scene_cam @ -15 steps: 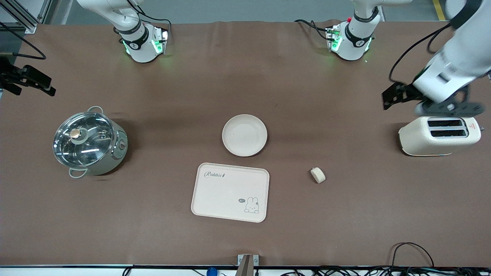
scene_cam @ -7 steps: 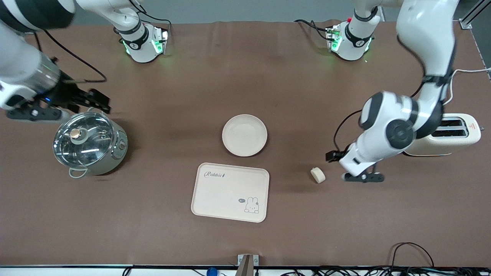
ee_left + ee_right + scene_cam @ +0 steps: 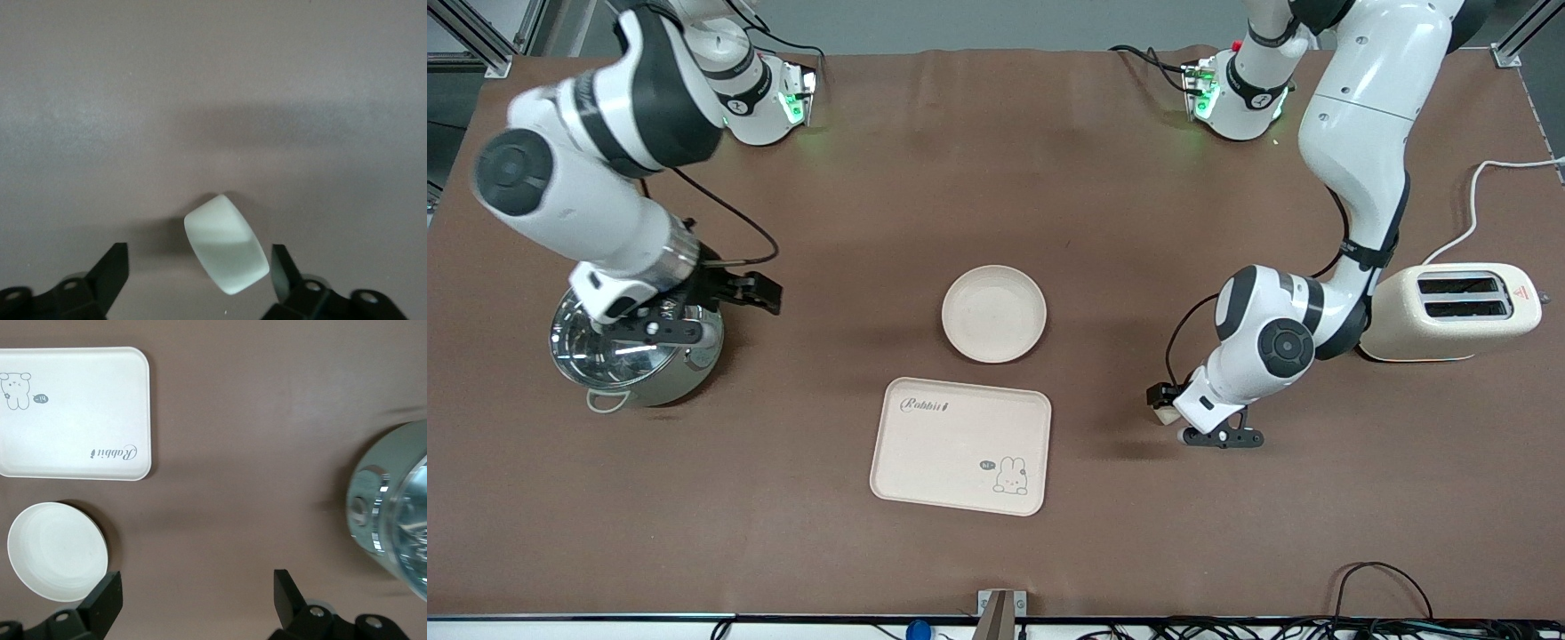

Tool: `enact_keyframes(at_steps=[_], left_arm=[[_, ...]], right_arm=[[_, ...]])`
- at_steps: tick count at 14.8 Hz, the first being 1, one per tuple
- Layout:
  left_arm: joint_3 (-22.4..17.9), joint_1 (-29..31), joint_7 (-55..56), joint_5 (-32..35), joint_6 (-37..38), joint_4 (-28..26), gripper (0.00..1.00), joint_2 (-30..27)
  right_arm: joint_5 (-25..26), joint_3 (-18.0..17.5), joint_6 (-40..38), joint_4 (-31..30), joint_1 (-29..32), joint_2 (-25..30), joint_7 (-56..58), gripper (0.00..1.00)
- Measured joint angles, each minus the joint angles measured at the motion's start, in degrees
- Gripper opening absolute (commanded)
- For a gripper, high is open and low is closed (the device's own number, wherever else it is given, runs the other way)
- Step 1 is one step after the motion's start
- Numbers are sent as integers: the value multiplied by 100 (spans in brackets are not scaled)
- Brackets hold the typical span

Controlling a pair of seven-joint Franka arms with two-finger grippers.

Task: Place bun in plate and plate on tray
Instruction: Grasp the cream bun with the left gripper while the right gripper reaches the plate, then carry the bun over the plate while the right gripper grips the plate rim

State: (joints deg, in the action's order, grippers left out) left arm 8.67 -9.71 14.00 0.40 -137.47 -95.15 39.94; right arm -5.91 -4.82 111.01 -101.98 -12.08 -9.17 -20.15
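Jaws of the left gripper (image 3: 197,283) are spread wide and lowered to the table (image 3: 1138,222), with the bun (image 3: 225,245) between them. One finger (image 3: 281,267) is seen just beside the bun; the other stands clearly apart from it. No grip is made; the bun lies on the table. Jaws of the right gripper (image 3: 193,600) are also spread, with nothing between them, held above the table beside the pot (image 3: 636,351). The plate (image 3: 993,313) lies between the two grippers, bare. The tray (image 3: 960,445) lies just beside the plate, apart from it, nearer the front camera. A toaster (image 3: 1449,313) stands at the left arm's end.
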Motion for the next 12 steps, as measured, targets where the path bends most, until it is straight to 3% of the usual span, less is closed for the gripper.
enact_keyframes(at_steps=[4, 6, 8, 12], left_arm=[[34, -12, 90, -1, -23, 35, 21, 0], [62, -71, 177, -1, -59, 45, 15, 0], [64, -147, 274, -1, -132, 46, 1, 1], [64, -198, 303, -1, -172, 48, 0, 3]], right_arm=[[-46, -560, 1078, -838, -22, -68, -527, 100], [-56, -947, 1909, -1384, -40, -155, -1012, 100], [-55, -1277, 2610, -1813, -76, -345, -1437, 100], [-56, -1534, 3334, -1973, -126, -933, -1674, 100]])
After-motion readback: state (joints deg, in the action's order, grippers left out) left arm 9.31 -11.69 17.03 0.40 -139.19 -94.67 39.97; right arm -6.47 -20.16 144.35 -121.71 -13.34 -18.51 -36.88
